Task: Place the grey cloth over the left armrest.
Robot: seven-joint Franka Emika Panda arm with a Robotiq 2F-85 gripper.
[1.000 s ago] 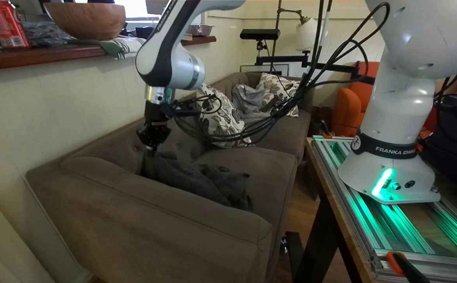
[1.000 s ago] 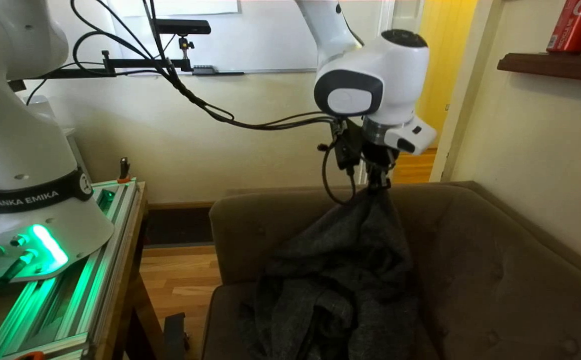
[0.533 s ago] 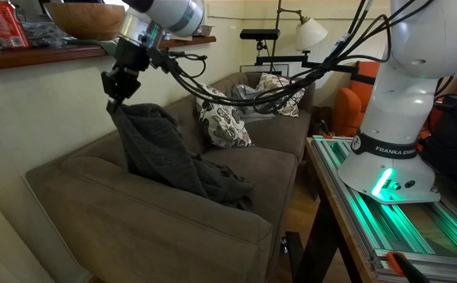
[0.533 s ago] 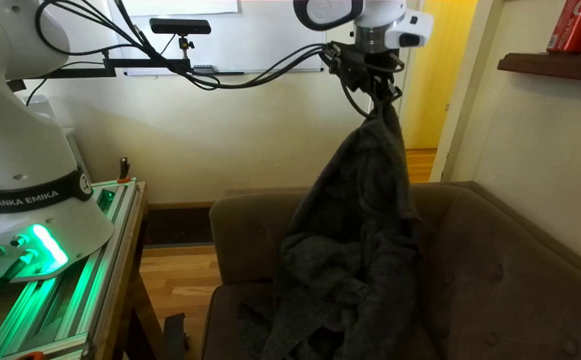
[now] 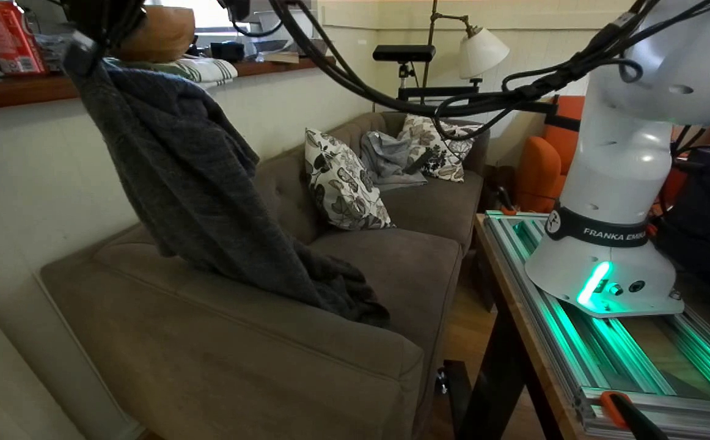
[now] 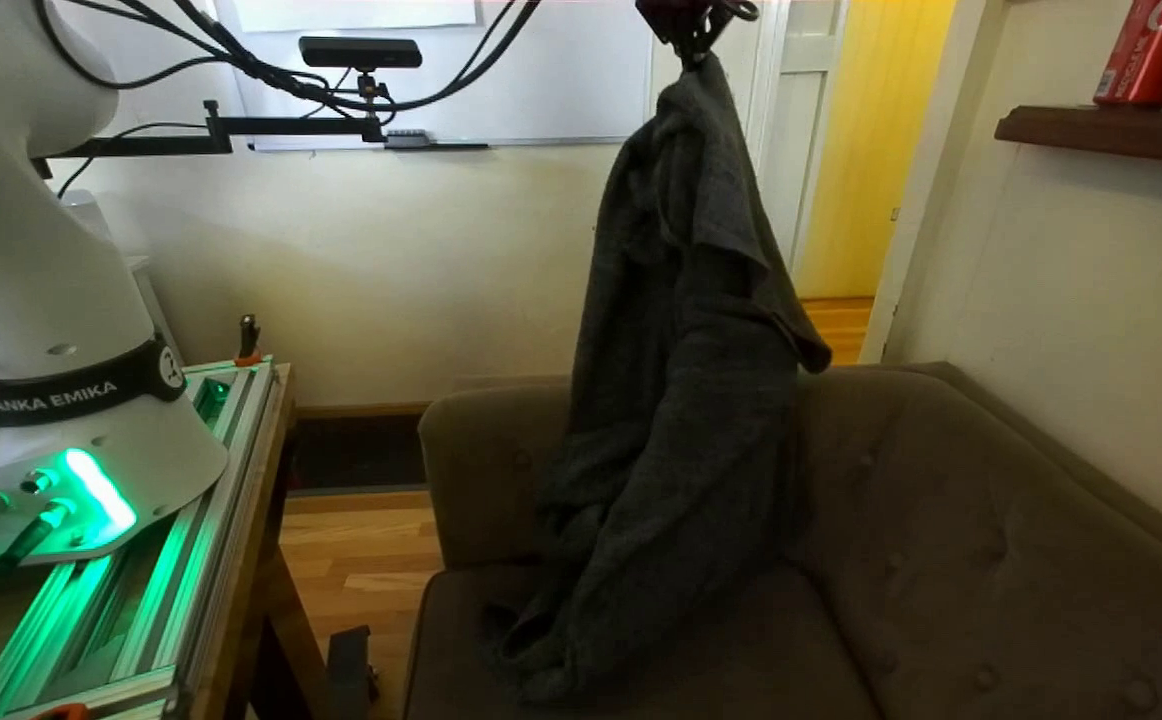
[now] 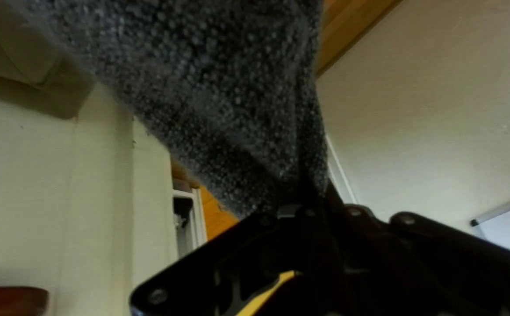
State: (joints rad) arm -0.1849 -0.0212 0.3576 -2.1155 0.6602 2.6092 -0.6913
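Note:
The dark grey cloth (image 5: 196,183) hangs stretched from my gripper (image 5: 83,56), which is high near the wall shelf. In an exterior view the cloth (image 6: 681,380) rises in front of the sofa's armrest (image 6: 481,460), and its lower end lies bunched on the seat. The armrest (image 5: 257,342) also shows in the foreground of an exterior view. In the wrist view the cloth (image 7: 211,87) runs into the gripper (image 7: 312,197), whose jaws are closed on its corner; the fingertips are dark and partly hidden by the cloth.
A shelf (image 5: 19,91) with a red can (image 5: 10,36) and wooden bowl (image 5: 162,36) is close to the gripper. A patterned pillow (image 5: 346,183) and a lighter grey blanket (image 5: 391,159) lie on the sofa. A table (image 5: 514,318) bears the robot base.
My gripper has risen from sofa-back height to shelf level, moving toward the armrest side. The cloth has been pulled up with it, stretching taller, with less of it on the seat.

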